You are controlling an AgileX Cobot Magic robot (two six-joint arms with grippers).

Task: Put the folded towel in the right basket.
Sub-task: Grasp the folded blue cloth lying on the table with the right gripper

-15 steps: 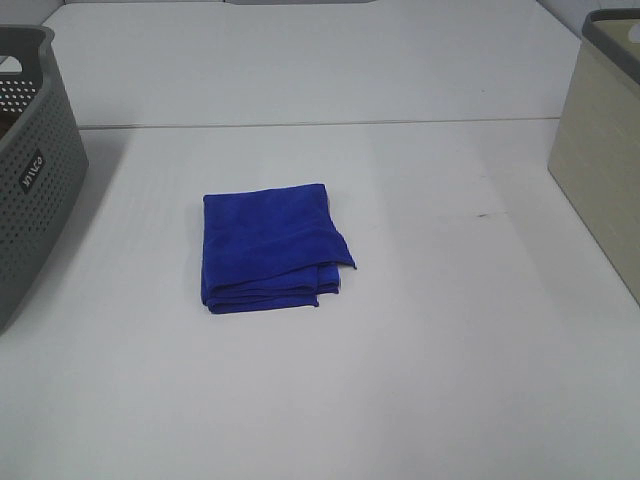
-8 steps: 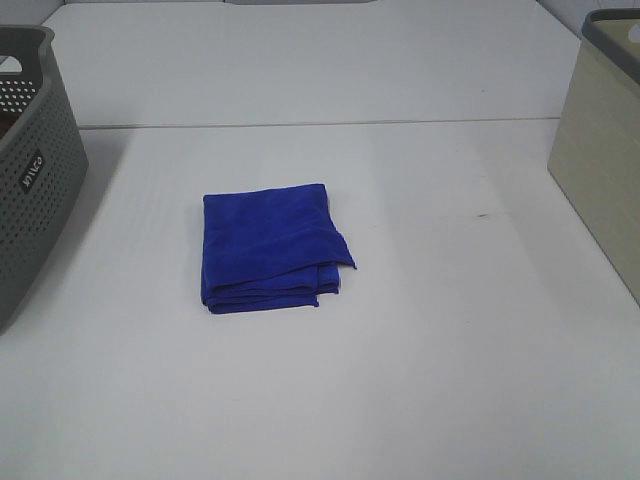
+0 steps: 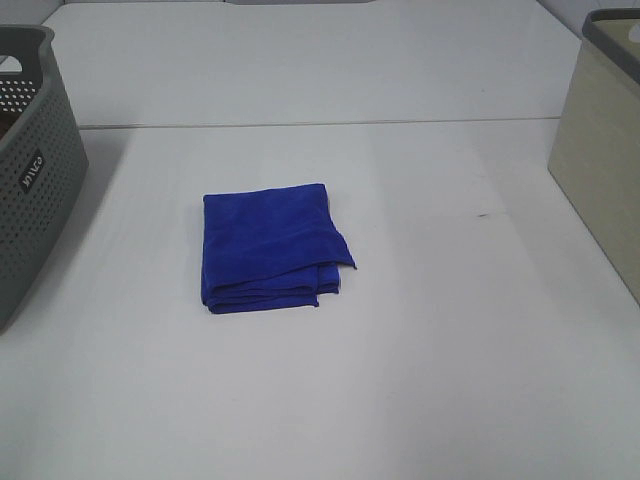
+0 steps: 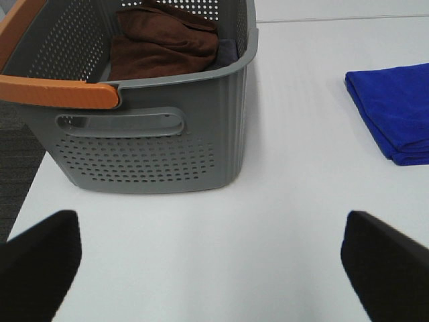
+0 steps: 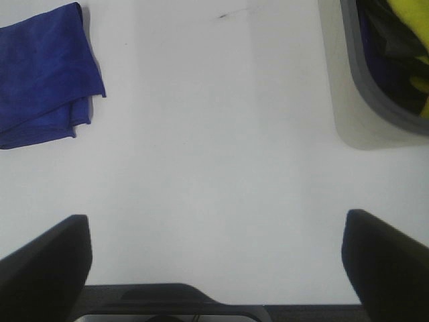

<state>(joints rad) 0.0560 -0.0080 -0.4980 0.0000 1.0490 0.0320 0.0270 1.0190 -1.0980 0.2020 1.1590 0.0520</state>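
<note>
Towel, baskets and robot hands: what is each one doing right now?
Blue folded cloth towel: folded, lying flat on the white table, untouched.
Grey perforated plastic basket: upright, brown cloth inside.
Beige basket with grey rim: upright, yellow cloth inside.
Left hand: open, empty.
Right hand: open, empty.
</note>
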